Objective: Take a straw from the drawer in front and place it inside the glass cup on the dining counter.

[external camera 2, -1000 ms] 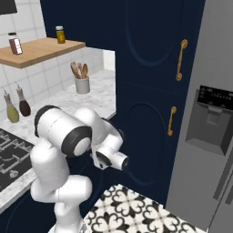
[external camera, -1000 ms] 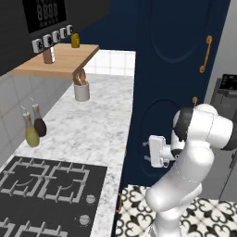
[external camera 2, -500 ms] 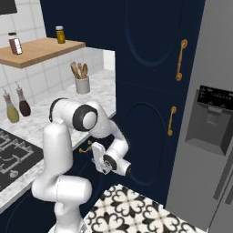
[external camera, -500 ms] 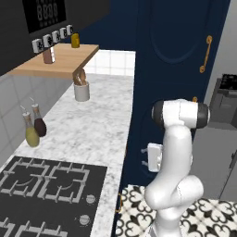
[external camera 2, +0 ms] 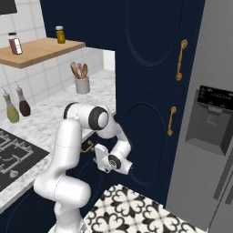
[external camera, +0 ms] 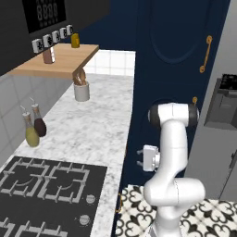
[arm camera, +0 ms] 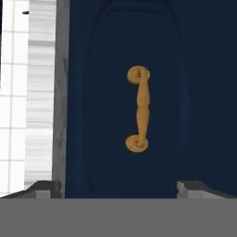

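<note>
Low in the centre of the left base view, the pincer (external camera: 139, 158) stands wide open and empty, facing a navy drawer front (arm camera: 115, 115) whose brass handle (arm camera: 138, 109) sits mid-frame in the hand view.

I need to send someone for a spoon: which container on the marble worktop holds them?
On the grey-veined marble worktop, look below the wooden wall shelf. The small white cylindrical holder stands there with wooden utensils sticking out, unlike the two slim bottles nearer the black hob.
</note>
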Tool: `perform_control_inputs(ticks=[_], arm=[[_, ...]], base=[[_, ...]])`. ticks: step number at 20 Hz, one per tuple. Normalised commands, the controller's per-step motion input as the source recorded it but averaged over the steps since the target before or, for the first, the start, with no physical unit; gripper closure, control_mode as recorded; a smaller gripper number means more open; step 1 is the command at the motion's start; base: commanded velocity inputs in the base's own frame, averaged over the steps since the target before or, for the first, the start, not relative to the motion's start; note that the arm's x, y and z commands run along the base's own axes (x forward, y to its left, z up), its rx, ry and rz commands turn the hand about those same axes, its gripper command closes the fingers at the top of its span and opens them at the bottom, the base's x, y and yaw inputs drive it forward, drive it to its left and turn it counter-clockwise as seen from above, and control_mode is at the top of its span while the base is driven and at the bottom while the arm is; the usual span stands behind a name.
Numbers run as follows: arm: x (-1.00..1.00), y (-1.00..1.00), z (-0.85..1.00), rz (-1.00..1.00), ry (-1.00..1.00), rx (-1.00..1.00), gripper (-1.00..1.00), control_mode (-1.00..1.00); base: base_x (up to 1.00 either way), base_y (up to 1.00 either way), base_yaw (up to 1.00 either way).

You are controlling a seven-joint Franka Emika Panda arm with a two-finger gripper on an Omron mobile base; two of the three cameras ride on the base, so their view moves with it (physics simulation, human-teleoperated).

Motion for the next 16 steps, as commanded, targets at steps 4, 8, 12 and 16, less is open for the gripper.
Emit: perform_control_inputs(ticks=[4, 8, 12, 16], arm=[[0.42, 0.22, -0.18, 0.02, -0.05, 0.0, -1.0, -1.0], [0.39, 0.31, -0.13, 0.0, -0.06, 0.0, -1.0, -1.0], [0.49, 0.28, -0.22, 0.0, -0.01, 0.0, -1.0, -1.0], [0.5, 0.29, -0.28, 0.0, 0.0, 0.0, -1.0, -1.0]], base=[[0.0, 0.0, 0.0], [0.0, 0.0, 0.0], [0.0, 0.0, 0.0], [0.0, 0.0, 0.0]])
